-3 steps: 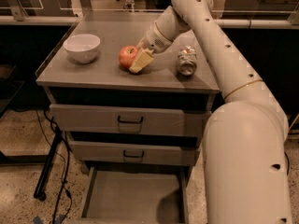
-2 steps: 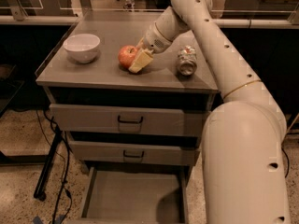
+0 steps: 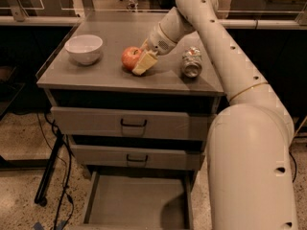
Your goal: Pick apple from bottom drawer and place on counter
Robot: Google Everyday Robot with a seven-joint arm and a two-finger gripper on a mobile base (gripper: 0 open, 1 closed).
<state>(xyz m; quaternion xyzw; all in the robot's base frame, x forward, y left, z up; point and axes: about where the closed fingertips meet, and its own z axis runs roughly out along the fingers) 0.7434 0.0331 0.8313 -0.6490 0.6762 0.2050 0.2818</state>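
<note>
Red with yellowish patches, the apple point(image 3: 129, 57) sits on the counter point(image 3: 110, 78) just where I saw it a second ago. Nothing else on my feed has shifted since then either: bowl, can and arm all match the earlier view.

The gripper point(image 3: 144, 62) is down at counter level, pressed against the apple's right side and touching it. From this angle I cannot tell whether it is clamping the fruit or has let go.

The arm point(image 3: 211, 28) reaches in from the right, rises over the far edge of the counter, then bends down and leftward at the wrist toward the apple.

A white bowl point(image 3: 84, 48) stands well to the apple's left, and a crushed silver can point(image 3: 191, 62) lies on its side to the right, near the wrist. Any print on the can is too small for me to read.

Below, the bottom drawer point(image 3: 139, 200) is pulled out, while the two upper drawers point(image 3: 133, 123) are shut.
</note>
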